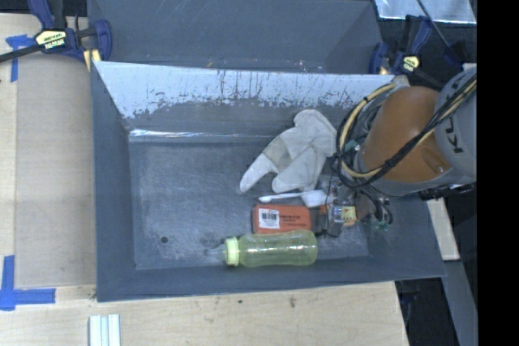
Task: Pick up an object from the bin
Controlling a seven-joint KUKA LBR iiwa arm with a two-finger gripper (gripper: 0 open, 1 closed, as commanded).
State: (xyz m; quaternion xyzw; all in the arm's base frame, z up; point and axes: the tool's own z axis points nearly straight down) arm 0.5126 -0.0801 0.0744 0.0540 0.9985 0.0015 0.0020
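Orange box [281, 218] lies just view-left of the jaws, long axis pointing at them; their opening cannot be told.

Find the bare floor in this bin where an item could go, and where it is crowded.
Bare: the bin floor from the left wall to the white glove. Crowded: right front, where glove, orange box, clear bottle and gripper cluster.
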